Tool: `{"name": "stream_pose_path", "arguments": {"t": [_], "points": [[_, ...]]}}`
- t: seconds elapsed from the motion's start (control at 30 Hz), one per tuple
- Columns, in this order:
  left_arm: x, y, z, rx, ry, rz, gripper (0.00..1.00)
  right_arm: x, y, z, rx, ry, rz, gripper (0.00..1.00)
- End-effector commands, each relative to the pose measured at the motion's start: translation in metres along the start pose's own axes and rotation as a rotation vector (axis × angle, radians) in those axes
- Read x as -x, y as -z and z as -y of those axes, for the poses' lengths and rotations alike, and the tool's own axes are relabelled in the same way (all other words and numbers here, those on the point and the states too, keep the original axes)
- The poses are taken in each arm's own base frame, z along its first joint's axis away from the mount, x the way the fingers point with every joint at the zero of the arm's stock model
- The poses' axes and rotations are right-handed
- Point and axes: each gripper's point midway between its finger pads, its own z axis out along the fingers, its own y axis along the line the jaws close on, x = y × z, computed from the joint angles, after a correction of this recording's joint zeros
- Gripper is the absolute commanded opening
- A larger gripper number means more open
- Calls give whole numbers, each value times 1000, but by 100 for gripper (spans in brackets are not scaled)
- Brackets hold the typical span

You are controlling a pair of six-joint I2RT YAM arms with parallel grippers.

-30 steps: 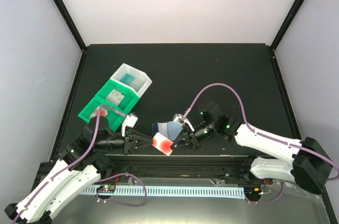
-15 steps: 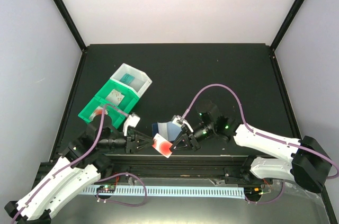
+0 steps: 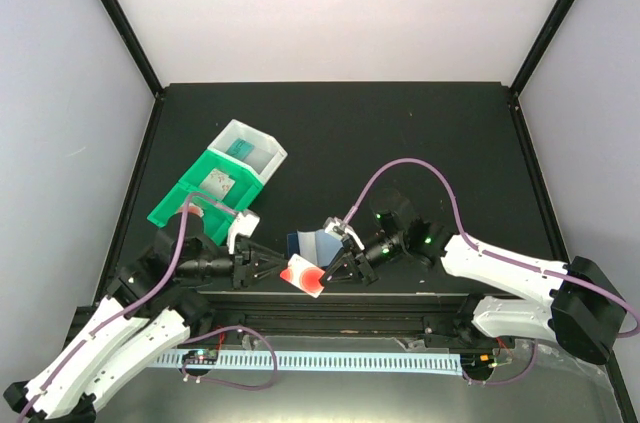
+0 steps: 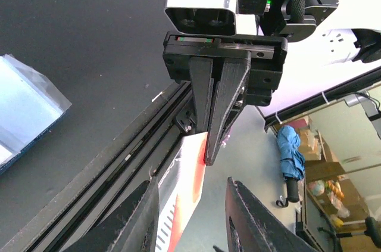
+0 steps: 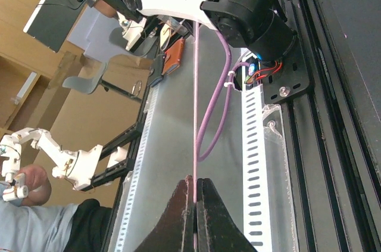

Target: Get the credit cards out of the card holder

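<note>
A red-orange credit card (image 3: 302,274) hangs over the table's near edge, pinched at one corner by my right gripper (image 3: 337,265), which is shut on it. The right wrist view shows that card edge-on as a thin pink line (image 5: 195,85) between the closed fingertips (image 5: 194,189). My left gripper (image 3: 272,265) stands open around the card's other end. In the left wrist view the card (image 4: 187,174) lies against one finger, with a gap to the other. The navy card holder (image 3: 310,242) lies open on the table just behind, its pale blue inside (image 4: 24,115) showing.
A green bin (image 3: 196,199) and a white bin (image 3: 250,148) stand at the back left with small items inside. The black rail (image 3: 340,305) of the table's near edge runs under the card. A purple cable (image 3: 400,171) arcs over the right arm.
The right gripper has carried the red-orange card a little to the left, deeper between the left gripper's fingers. The left arm shifted slightly; its jaws stay about as wide.
</note>
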Motion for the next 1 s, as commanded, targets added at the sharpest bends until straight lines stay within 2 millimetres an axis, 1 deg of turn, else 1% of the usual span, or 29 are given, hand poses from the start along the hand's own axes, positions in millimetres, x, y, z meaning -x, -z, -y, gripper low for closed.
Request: {"name": "stream_pose_path", "arguments": {"t": [0.0,0.1,0.3,0.37,0.47,0.5,0.63,0.7,0.73,0.8,0.87,0.97], "points": [[-3,-1,2,-12,4,-26,32,4,0,-6,3,43,13,1],[-7,-4,-2,-11,12,-46,31,6,0,-7,12,49,16,1],[-11,-9,-5,-29,24,-67,24,7,-3,-4,23,39,16,1],[-11,-10,-5,-32,22,-68,18,8,-3,-3,19,39,21,1],[-12,-11,-4,-42,21,-74,4,10,-2,-3,10,41,27,1],[-12,-11,-4,-45,20,-73,2,10,-2,-2,6,41,29,1],[-11,-12,-7,-39,21,-62,1,10,-2,2,-11,31,34,4],[-9,-14,-8,-37,29,-48,1,11,-2,5,-30,28,43,8],[-8,-15,-10,-37,34,-42,2,13,-2,6,-43,26,50,13],[-7,-16,-14,-24,48,-32,2,16,0,9,-71,24,70,26],[-4,-17,-18,-1,56,-15,2,19,2,11,-98,24,92,41],[5,-16,-23,32,57,30,2,23,7,15,-149,25,131,63]]}}
